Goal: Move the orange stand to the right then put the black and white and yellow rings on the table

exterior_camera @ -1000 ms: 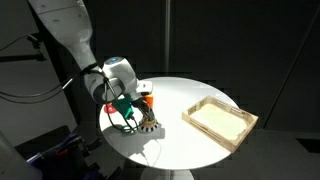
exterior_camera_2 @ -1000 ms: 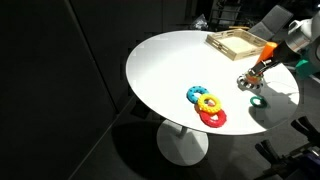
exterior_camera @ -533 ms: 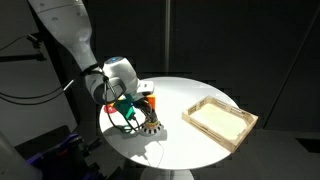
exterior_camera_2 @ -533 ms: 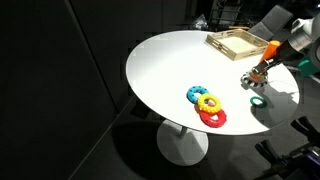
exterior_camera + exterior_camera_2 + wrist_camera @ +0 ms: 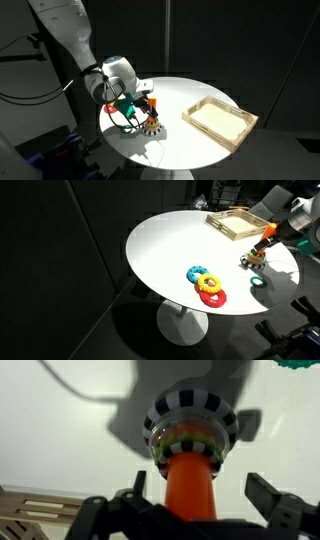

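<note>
The robot's gripper (image 5: 200, 485) straddles the orange stand (image 5: 190, 472) in the wrist view. Its jaws are wide, and a gap shows between the post and each of the fingers (image 5: 135, 485). A black and white ring (image 5: 188, 405) sits low on the post, just above the base. A green ring shows inside it.

In an exterior view the stand is upright in the right part of the round white table (image 5: 160, 250), near its edge. A green ring (image 5: 257, 281) lies just below it, and a wooden tray (image 5: 240, 225) lies near the upper rim. A yellow ring (image 5: 208, 281) lies in a touching cluster with a blue ring (image 5: 196, 273) and a red ring (image 5: 214, 298) near the lower rim. The left third of the tabletop is bare.
</note>
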